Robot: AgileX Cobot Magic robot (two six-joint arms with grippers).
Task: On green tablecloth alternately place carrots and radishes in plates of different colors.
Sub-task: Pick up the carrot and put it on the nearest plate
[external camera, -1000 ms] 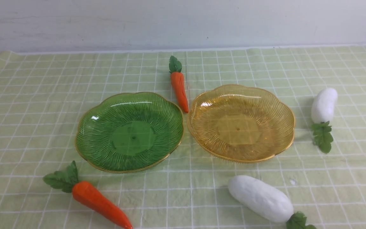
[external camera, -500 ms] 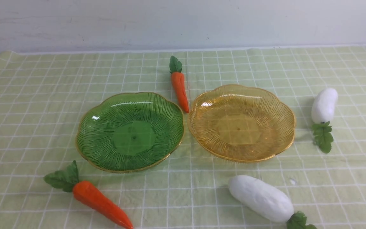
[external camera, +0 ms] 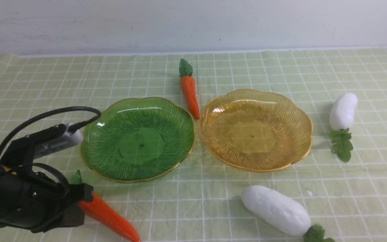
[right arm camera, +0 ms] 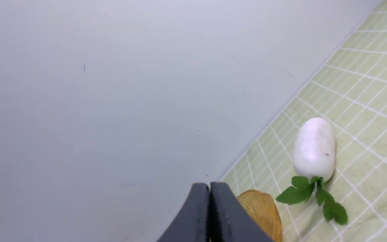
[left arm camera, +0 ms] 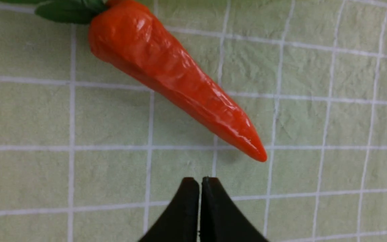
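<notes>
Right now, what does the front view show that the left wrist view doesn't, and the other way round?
Only the front view: the green plate and the amber plate, both empty, the smaller carrot at the gap between them, the far radish and the near radish on the right, and the left arm. Only the left wrist view: that the left tool is shut, holding nothing, not touching the larger carrot. Both: that carrot lying on the green tablecloth.

Near carrot (left arm camera: 176, 80): glossy, dimpled. Near radish (external camera: 275, 210): matt. Green plate (external camera: 113, 134), amber plate (external camera: 281, 134): translucent ribbed plastic. Tablecloth (external camera: 213, 201): creased cloth.
</notes>
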